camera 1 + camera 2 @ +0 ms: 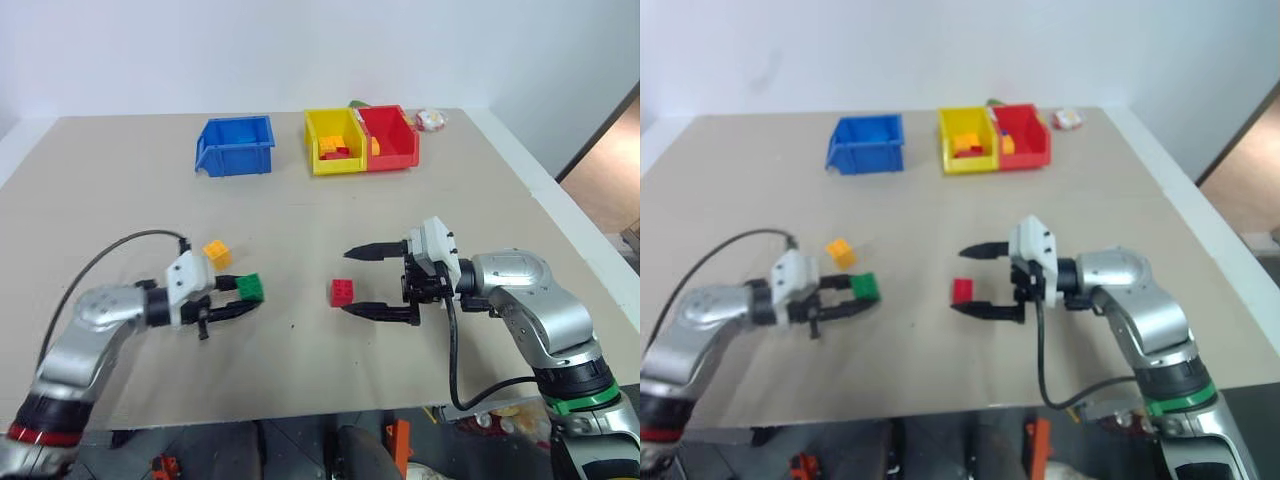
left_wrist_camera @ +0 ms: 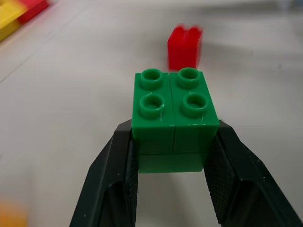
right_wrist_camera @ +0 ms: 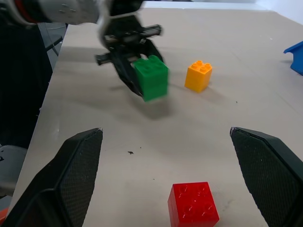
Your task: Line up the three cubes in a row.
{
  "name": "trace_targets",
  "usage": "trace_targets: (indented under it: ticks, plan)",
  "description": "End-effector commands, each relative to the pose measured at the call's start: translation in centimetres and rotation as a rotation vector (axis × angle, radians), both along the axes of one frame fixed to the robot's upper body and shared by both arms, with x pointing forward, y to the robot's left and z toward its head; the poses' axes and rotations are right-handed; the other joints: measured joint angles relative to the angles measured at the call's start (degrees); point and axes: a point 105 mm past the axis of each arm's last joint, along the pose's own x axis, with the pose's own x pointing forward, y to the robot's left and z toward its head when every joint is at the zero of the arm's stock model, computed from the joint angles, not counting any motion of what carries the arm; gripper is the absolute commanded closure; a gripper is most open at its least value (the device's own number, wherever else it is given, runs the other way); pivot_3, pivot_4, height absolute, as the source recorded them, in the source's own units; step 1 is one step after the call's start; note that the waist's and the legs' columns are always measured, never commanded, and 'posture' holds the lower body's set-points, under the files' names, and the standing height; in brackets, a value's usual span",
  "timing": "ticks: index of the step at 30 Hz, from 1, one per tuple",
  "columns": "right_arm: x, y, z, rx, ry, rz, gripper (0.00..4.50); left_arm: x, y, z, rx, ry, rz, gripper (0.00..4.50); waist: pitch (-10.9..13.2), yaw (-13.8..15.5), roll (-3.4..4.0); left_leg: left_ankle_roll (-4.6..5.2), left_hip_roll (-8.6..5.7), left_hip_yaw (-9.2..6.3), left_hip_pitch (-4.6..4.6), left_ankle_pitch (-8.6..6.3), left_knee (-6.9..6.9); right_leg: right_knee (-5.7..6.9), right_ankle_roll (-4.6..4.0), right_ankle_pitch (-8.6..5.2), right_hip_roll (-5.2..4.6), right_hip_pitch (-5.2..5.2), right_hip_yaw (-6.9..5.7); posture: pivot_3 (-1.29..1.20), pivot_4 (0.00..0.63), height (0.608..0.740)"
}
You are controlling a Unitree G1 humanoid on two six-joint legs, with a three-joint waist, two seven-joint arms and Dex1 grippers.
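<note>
Beige tabletop, green cube [image 2: 175, 118] in transit, row not yet formed.
My left gripper [image 1: 232, 300] is clenched on the green cube and carries it just clear of the table [image 1: 300, 220], pointing toward the red cube [image 1: 342, 292]. Orange-yellow cube [image 1: 217, 253] sits just behind the green one. My right gripper [image 1: 372, 282] is spread wide, fingers straddling the red cube, gripping nothing. Next, as I judge it: set green down in line with red, then bring orange-yellow into the same line.

Glossy plastic on a matt desk

The green cube [image 2: 174, 109] is smooth, shiny studded plastic; the fingers [image 2: 227, 182] show textured black pads; the desk [image 1: 300, 230] looks matt beige.
</note>
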Motion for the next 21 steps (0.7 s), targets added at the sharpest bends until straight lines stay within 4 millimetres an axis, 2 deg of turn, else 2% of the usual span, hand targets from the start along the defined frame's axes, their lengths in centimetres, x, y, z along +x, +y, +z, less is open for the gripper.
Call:
trace_targets:
  ticks: [1, 8, 15, 21]
  plan:
    - [-0.1, -0.3, 1.4, 0.006, -0.061, -0.01, 0.0, 1.1, -1.9, -0.3, 0.038, -0.01, -0.135, 3.15, 0.0, 0.1, 0.0, 0.01, -0.02, 0.01, 0.0, 0.0, 0.0, 0.01, 0.03, -0.02, 0.02, 0.0, 0.02, 0.0, 0.15, 0.74]
    - [-0.1, -0.4, 1.5, -0.01, -0.078, -0.009, 0.0, 2.2, -4.0, -0.9, 0.07, -0.027, -0.239, 3.15, 0.0, -0.03, 0.0, 0.04, 0.01, -0.05, -0.05, -0.09, 0.01, 0.02, 0.17, -0.1, 0.24, -0.03, 0.1, 0.0, 0.15, 0.74]
    - [-0.1, -0.3, 1.6, -0.008, -0.079, -0.005, 0.0, 3.1, -4.2, -2.0, 0.112, -0.053, -0.22, 3.15, 0.0, -0.01, 0.0, 0.04, 0.0, -0.04, -0.05, -0.09, 0.08, 0.05, 0.18, -0.09, 0.22, -0.01, 0.11, 0.0, 0.15, 0.74]
    - [-0.2, -0.2, 1.4, -0.012, -0.066, 0.003, 0.0, 2.8, -4.2, -2.7, 0.112, -0.023, -0.215, 3.15, 0.0, -0.01, 0.0, 0.05, 0.01, -0.04, -0.05, -0.08, 0.16, 0.08, 0.21, -0.03, 0.21, 0.0, 0.12, 0.0, 0.15, 0.74]
